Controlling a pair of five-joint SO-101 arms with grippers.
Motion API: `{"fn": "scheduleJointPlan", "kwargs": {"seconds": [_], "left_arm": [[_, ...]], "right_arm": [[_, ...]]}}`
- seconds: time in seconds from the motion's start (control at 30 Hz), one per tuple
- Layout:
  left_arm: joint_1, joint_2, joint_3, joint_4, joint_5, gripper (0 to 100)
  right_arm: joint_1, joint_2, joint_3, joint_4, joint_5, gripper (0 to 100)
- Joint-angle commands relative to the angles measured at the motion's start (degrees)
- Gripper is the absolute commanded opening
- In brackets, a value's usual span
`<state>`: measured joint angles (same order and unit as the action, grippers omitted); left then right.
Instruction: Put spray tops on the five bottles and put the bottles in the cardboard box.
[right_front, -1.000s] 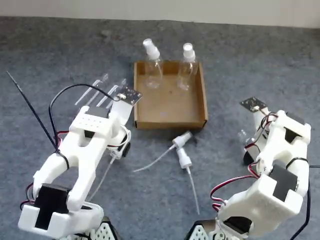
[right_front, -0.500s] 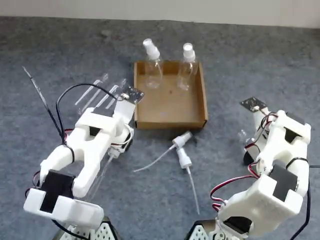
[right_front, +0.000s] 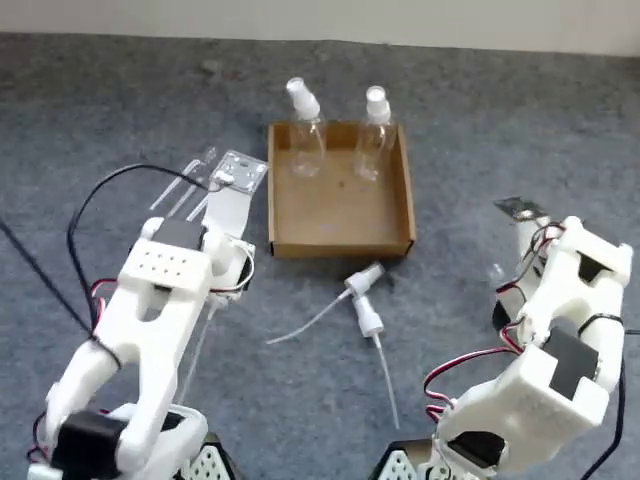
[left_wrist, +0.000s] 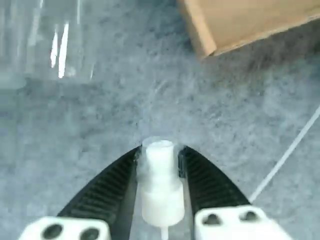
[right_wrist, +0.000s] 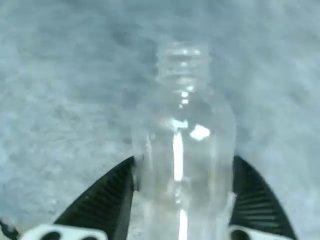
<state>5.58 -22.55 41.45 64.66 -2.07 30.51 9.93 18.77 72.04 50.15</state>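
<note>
Grey carpet (right_front: 520, 120), left hand (left_wrist: 160, 152) clamped on spray top (left_wrist: 161, 195), right hand (right_wrist: 183, 167) opening around uncapped clear bottle (right_wrist: 182, 110)

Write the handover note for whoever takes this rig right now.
Left claw: shut on a spray top.
Right claw: opening around a bare bottle, right of the box.
In the box: two capped bottles stand at its far end.
On the carpet: two loose tops in front of the box; uncapped bottles lie left of it.
Done: two bottles capped and boxed.
Left: cap the right claw's bottle and the lying ones, then box them.
</note>
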Motion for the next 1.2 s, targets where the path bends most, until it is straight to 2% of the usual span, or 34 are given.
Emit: {"fn": "scheduleJointPlan", "kwargs": {"seconds": [0.0,0.23,0.37,0.6,0.73,0.87,1.17], "left_arm": [[-0.22,-5.23,3.74,-2.2,2.11,1],[-0.48,-5.23,6.99,-3.96,1.76,1],[-0.66,-5.32,8.4,-4.84,1.67,1],[-0.66,-5.49,9.19,-5.1,1.67,1],[-0.66,-5.32,9.27,-5.1,1.67,1],[-0.66,-5.32,9.27,-5.1,1.67,1],[-0.66,-5.32,9.27,-5.1,1.67,1]], "right_arm": [[0.75,-4.7,-3.65,1.27,-9.05,28.4],[-1.36,-5.49,-3.74,1.27,-12.66,29.2],[-3.74,-5.32,-4.09,1.27,-15.21,35.2],[-8.57,-5.14,-7.96,1.27,-12.66,35.8],[-8.22,-5.05,-9.36,1.27,-11.78,33.0],[-8.13,-4.97,-9.19,1.27,-5.89,24.4],[-5.14,3.82,-9.8,3.47,-2.55,23.9]]}}
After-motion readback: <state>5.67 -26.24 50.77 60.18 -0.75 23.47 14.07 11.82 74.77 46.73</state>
